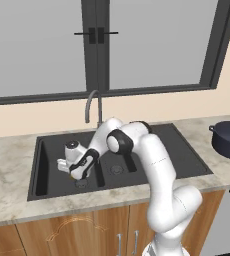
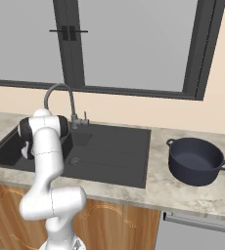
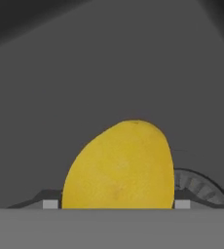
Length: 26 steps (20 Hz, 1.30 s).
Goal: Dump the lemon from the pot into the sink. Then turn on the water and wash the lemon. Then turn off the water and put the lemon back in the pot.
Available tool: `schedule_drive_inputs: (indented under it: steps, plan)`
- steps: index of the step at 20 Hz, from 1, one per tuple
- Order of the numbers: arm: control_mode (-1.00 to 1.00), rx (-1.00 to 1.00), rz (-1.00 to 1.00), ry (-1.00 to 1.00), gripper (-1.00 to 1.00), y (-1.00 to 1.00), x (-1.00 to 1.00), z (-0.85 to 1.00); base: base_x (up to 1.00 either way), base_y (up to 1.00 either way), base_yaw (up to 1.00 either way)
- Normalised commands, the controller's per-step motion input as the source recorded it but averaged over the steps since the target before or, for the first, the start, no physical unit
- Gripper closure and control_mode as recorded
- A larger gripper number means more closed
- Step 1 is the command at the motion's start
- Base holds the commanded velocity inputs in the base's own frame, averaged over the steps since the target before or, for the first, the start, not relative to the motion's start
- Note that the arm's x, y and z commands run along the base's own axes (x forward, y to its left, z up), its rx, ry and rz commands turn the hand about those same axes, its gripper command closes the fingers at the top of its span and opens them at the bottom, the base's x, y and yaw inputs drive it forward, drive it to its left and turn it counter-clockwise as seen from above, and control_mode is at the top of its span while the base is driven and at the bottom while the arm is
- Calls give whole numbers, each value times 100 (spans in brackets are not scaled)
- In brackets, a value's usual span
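Hand (image 1: 76,176): low in left basin of sink (image 1: 187,155), by drain; fingers at lemon's (image 3: 120,168) sides, touching it.
Lemon: on basin floor, partly over drain (image 3: 201,187).
Pot (image 2: 196,160): upright on surface (image 2: 183,193), right of sink.
Faucet (image 2: 60,100): no stream.

Dark-framed window (image 1: 97,45), beige wall (image 2: 217,107), marble counter (image 1: 7,170), wooden cabinets (image 1: 72,232).

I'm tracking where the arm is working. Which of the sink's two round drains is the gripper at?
The drain in the left basin, right under the gripper, with the lemon beside it; the other drain lies right of the divider.
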Motion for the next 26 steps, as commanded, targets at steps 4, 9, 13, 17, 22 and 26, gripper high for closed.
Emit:
schedule_drive_inputs:
  steps: [4, 9, 13, 17, 22, 26]
  plan:
    - [-100, 0, -2, -2, -100, 0, -7, 5, 0, 0, 0]
    - [-100, 0, -5, -2, -100, 0, -9, 38, 0, 0, 0]
    - [-100, 5, -3, 0, -100, -16, -5, 36, 0, 0, 0]
    - [-100, 0, 0, 1, -100, -31, -8, 56, 0, 0, 0]
    - [-100, 0, 0, 0, -100, -2, -34, 84, 0, 0, 0]
    - [-100, 0, 0, 0, -100, 0, -43, 56, 0, 0, 0]
